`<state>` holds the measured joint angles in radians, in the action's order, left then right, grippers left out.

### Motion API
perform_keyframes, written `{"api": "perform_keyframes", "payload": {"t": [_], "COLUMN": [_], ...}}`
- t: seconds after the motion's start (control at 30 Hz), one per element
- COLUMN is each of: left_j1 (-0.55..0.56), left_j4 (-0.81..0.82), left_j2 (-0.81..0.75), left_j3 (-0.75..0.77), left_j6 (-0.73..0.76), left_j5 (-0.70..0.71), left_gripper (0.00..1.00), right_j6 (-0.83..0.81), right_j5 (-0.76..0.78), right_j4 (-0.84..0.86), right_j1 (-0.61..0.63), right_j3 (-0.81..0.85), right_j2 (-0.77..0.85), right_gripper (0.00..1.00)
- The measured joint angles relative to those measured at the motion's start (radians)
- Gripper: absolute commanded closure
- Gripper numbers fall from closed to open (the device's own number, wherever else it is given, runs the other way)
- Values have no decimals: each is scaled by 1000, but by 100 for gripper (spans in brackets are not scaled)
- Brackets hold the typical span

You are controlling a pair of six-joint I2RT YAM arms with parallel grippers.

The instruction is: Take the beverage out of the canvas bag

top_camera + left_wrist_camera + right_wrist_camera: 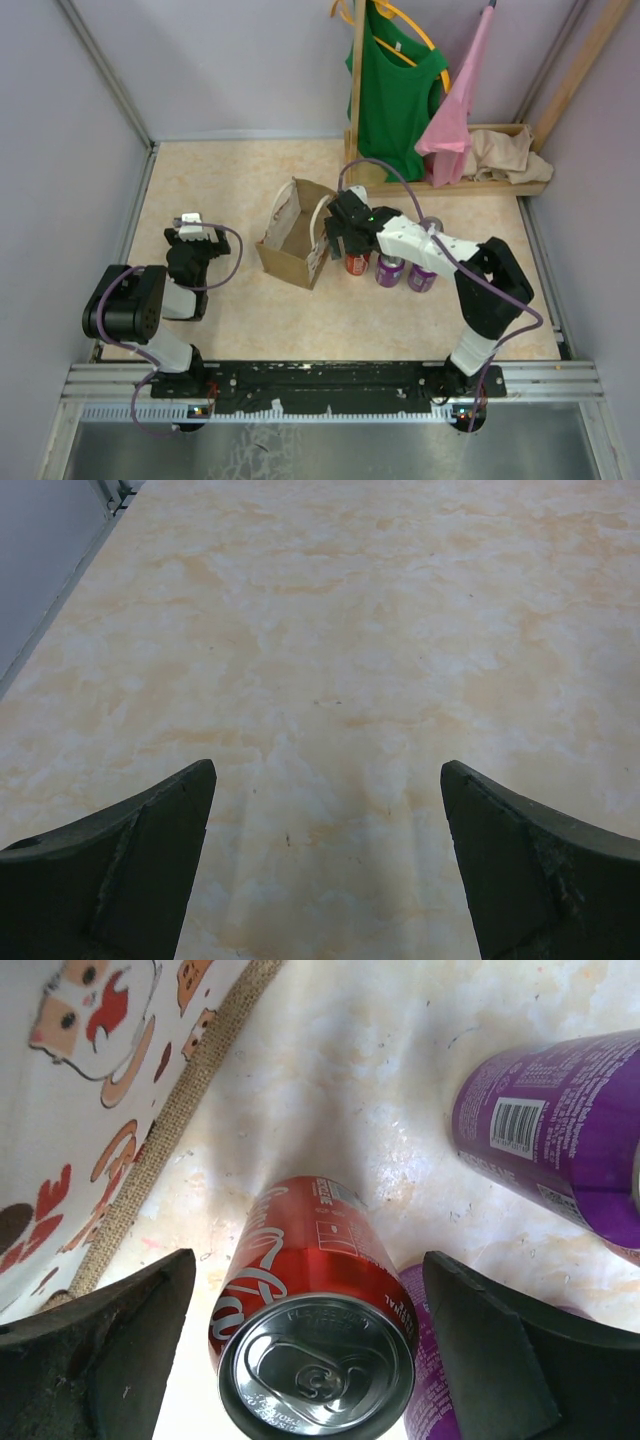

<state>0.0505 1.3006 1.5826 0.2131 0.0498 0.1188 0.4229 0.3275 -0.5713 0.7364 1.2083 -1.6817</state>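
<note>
The tan canvas bag [295, 235] stands open at the table's middle; the part of its inside that shows holds no can. Its printed side [90, 1080] fills the left of the right wrist view. A red cola can [357, 264] stands upright on the table just right of the bag. My right gripper [345, 240] is open above it, and its jaws straddle the can [315, 1300] with a gap on each side. My left gripper [190, 232] is open and empty over bare table [328, 770], far left of the bag.
Three purple cans [389, 270] [421, 278] stand right of the red can; one shows large in the right wrist view [550, 1140]. A wooden rack [450, 185] with a green shirt, a pink cloth and a beige cloth stands at the back right. Grey walls enclose the table.
</note>
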Motion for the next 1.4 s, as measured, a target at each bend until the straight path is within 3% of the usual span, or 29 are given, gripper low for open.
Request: {"api": "perform_keyframes", "payload": {"t": [0.3, 0.37, 0.6, 0.83, 1.03, 1.4], "left_j1": [0, 0, 0, 0, 0, 0], "left_j4": [0, 0, 0, 0, 0, 0], "left_j2": [0, 0, 0, 0, 0, 0], "left_j3": [0, 0, 0, 0, 0, 0], "left_j6": [0, 0, 0, 0, 0, 0], "left_j5": [0, 0, 0, 0, 0, 0], "left_gripper": [0, 0, 0, 0, 0, 0], "right_j6": [-21, -30, -45, -5, 21, 77], "right_j5": [32, 57, 228, 304, 284, 289], "right_j4": [-46, -48, -45, -22, 9, 124], "right_j1": [0, 0, -27, -297, -575, -615], "right_j3": [63, 79, 82, -108, -277, -439], "right_j2": [100, 161, 406, 657, 763, 849], "right_gripper": [6, 1, 1, 1, 1, 1]}}
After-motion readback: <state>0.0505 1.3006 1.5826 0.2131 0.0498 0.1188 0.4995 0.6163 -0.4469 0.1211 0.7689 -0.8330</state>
